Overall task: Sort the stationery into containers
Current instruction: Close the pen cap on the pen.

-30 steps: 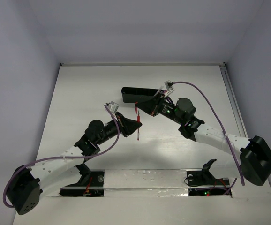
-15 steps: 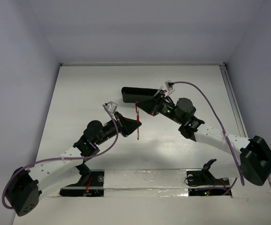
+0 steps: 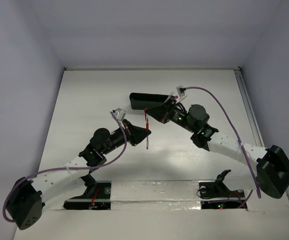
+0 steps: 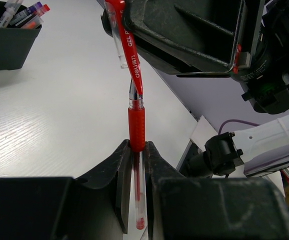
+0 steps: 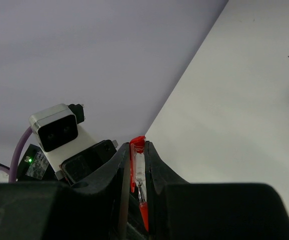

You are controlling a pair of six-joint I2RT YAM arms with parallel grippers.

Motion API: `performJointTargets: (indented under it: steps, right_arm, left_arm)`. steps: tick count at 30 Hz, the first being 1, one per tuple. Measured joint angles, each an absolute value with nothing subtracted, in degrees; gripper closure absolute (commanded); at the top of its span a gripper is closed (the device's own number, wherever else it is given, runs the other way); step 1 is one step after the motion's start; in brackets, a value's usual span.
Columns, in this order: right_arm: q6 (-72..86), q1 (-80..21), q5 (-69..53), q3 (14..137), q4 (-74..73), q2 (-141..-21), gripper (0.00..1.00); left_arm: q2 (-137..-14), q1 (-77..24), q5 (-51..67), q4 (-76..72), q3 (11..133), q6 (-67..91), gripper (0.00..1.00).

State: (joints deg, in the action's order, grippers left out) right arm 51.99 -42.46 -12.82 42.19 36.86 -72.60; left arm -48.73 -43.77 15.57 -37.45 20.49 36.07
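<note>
Your left gripper (image 4: pixel 137 150) is clamping a red pen (image 4: pixel 137 125) by its rubber grip, above the middle of the white table (image 3: pixel 84 110). Your right gripper (image 5: pixel 138 150) is pinching a 2nd red-and-clear pen part (image 5: pixel 137 165), cap or whole pen you cannot tell. The 2 are meeting end to end. The black tray (image 3: pixel 139 99) is sitting at the far side, just behind the right gripper. Several pens (image 4: pixel 22 12) are lying in it.
</note>
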Motion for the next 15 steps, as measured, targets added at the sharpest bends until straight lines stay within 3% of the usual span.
performJointTargets:
  steps: [15]
  right_arm:
    - [51.18, -42.46, -12.45, 42.17, 36.45, -71.59, 0.98]
  left_arm:
    - [-48.73, -43.77, 15.33, -37.41, 20.49, 36.01, 1.0]
